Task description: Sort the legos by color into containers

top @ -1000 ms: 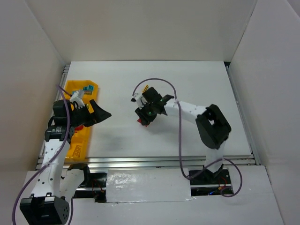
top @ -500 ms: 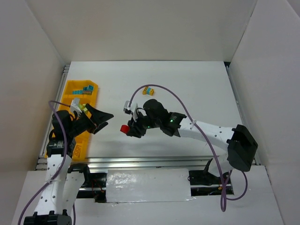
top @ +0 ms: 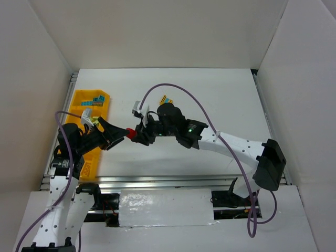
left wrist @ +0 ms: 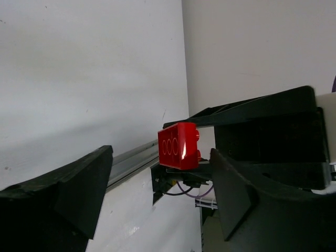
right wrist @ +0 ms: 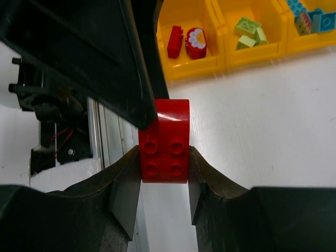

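Observation:
My right gripper [top: 135,135] is shut on a red lego brick [top: 129,135], held above the table. In the right wrist view the brick [right wrist: 164,140] is pinched between both pads [right wrist: 126,184], studs facing the camera. My left gripper [top: 119,137] is open, and the brick sits at its fingertips. In the left wrist view the brick [left wrist: 179,146] hangs between the spread left fingers [left wrist: 68,189]. The yellow-orange tray [top: 84,105] lies at the left edge. Its compartments [right wrist: 210,65] hold red pieces [right wrist: 175,41], pale green bricks [right wrist: 249,31] and teal bricks [right wrist: 310,16].
A small yellow-and-teal clump [top: 166,100] lies on the white table behind the right arm. The right arm's purple cable [top: 178,94] loops above it. A metal rail [top: 173,181] runs along the near table edge. White walls stand on three sides.
My right arm has reached left and carried the red brick from mid-table up to the left gripper's open fingertips. The left gripper has stayed open and shifted slightly.

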Action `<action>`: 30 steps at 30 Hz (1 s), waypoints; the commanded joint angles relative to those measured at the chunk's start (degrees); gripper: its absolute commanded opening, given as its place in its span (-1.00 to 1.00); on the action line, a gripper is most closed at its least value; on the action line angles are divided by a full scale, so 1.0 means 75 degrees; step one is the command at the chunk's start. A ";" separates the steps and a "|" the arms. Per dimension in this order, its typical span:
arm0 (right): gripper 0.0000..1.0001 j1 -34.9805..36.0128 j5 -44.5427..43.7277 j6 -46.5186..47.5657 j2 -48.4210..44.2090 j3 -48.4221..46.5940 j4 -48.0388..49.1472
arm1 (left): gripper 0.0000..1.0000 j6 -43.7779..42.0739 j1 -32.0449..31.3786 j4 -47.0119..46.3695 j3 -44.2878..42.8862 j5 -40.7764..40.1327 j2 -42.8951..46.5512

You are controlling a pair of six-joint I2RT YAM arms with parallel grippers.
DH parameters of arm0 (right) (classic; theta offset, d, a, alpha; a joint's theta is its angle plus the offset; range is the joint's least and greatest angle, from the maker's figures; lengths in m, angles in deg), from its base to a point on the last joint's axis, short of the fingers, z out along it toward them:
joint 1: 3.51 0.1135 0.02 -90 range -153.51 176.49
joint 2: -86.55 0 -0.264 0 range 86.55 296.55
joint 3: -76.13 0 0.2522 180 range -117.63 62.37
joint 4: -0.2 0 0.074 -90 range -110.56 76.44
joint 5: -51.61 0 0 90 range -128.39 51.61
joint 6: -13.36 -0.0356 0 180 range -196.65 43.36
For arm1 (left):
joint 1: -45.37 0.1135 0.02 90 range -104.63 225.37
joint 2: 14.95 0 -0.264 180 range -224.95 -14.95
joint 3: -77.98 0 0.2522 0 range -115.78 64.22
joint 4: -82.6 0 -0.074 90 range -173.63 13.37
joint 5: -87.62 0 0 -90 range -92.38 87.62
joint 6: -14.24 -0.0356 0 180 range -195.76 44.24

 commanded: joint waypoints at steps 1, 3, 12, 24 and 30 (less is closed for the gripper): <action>-0.99 0.0174 -0.0391 -0.0107 0.0392 -0.0816 0.0248 | 0.66 -0.0010 -0.0071 -0.0239 -0.0292 0.0018 -0.0040; -0.99 0.0279 -0.0368 -0.0096 0.0626 -0.1028 0.0178 | 0.65 -0.0021 -0.0293 -0.0263 -0.0316 0.0007 -0.0087; -0.97 0.0514 -0.0567 -0.0072 0.1037 -0.1509 0.0353 | -0.42 -0.0186 -0.0376 -0.0368 -0.0328 0.0147 -0.0228; 0.99 0.0363 -0.1457 -0.0867 0.1014 -0.0914 0.0740 | -1.00 -0.1638 -0.0248 0.1341 -0.1194 -0.3379 -0.1011; 0.99 0.0069 -0.2289 -0.1349 -0.0203 0.0691 0.0869 | -1.00 -0.1347 0.0912 0.2010 -0.1183 -0.6281 -0.2160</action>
